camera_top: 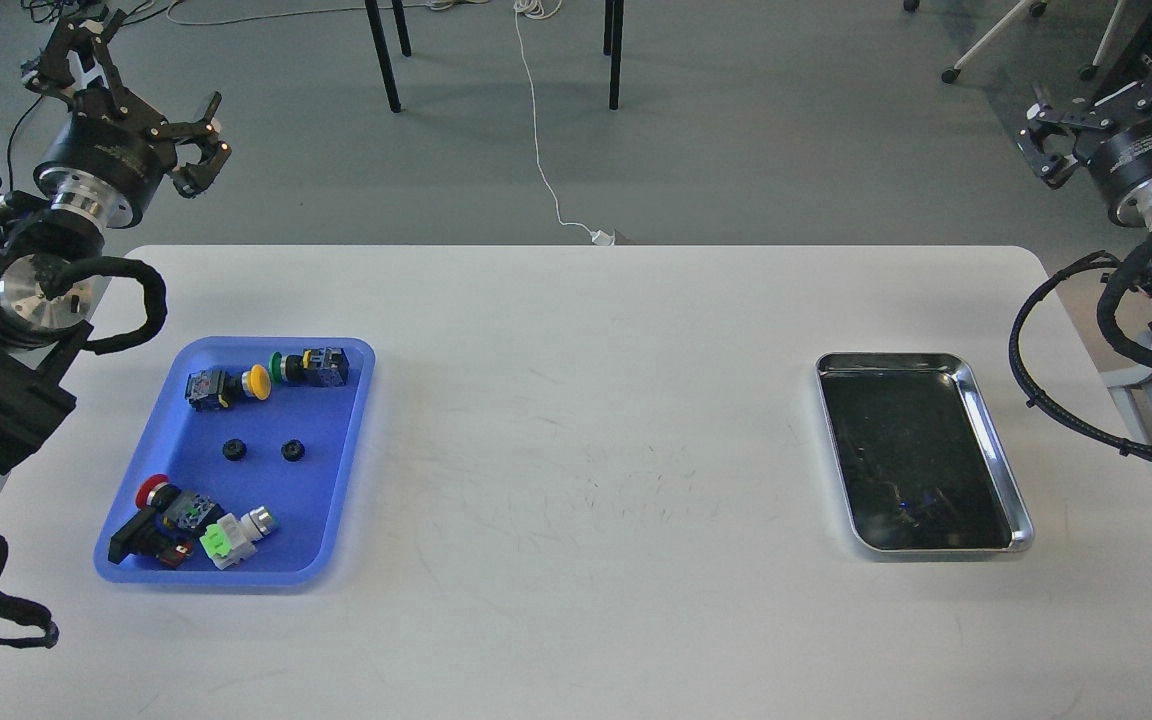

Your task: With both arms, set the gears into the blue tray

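The left hand (pixel 141 85) is raised off the far left edge of the worktop (pixel 576 480), its clawed fingers spread wide and holding nothing. The right hand (pixel 1051 140) hangs beyond the far right corner, partly cut off by the frame; its fingers are parted. Both arms are pulled back, well apart from the trays. The two gears (pixel 263 451) lie side by side in the middle of the blue tray (pixel 356 400), among yellow, green, red and white push-button switches (pixel 236 385). A silver tray (pixel 986 400) sits on the right, dark-bottomed. Behind is grey floor, a white cable (pixel 541 150) and black chair legs (pixel 386 60).
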`<state>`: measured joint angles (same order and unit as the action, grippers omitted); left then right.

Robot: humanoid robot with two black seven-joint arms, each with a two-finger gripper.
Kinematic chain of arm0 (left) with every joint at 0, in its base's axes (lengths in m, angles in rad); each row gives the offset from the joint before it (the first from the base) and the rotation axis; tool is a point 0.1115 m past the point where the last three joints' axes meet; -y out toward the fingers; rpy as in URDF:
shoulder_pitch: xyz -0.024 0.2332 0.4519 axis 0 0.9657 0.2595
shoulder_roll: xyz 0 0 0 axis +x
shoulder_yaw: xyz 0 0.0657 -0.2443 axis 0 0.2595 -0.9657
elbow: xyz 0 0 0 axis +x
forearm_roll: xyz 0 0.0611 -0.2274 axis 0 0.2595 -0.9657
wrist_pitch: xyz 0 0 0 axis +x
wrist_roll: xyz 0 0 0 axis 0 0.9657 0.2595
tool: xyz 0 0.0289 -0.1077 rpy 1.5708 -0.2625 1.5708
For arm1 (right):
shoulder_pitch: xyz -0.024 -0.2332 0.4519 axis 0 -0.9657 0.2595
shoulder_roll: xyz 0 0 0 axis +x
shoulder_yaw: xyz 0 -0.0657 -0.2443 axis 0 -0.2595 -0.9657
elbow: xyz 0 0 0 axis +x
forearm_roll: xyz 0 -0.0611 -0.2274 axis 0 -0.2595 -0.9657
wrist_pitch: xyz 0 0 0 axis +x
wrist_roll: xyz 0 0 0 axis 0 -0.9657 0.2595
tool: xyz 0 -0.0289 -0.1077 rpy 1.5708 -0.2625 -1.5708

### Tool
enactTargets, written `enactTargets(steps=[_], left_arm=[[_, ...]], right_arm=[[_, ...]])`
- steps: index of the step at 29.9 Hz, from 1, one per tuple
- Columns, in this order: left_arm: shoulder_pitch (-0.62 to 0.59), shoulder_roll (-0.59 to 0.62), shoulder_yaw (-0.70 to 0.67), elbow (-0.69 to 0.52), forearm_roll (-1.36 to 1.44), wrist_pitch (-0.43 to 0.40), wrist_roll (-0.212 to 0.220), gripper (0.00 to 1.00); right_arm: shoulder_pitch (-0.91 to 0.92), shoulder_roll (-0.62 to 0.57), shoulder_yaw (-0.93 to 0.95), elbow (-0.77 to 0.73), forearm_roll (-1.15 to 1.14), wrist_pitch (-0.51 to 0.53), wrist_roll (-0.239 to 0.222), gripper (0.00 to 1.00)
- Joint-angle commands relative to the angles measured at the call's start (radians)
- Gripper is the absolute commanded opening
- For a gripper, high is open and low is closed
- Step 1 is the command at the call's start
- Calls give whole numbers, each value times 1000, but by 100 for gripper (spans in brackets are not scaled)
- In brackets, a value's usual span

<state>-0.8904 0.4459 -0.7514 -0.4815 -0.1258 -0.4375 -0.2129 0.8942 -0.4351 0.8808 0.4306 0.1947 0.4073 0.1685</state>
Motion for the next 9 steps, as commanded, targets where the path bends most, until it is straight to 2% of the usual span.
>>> enactTargets(steps=[1,9], left_arm=[[1,-6,-5,3,-3,-12,3,98],[7,-19,-5,-2,-28,-17,3,98]], right_arm=[[3,9,9,-21,0,18,-10,99],[8,9,-2,-9,0,24,-1,99]])
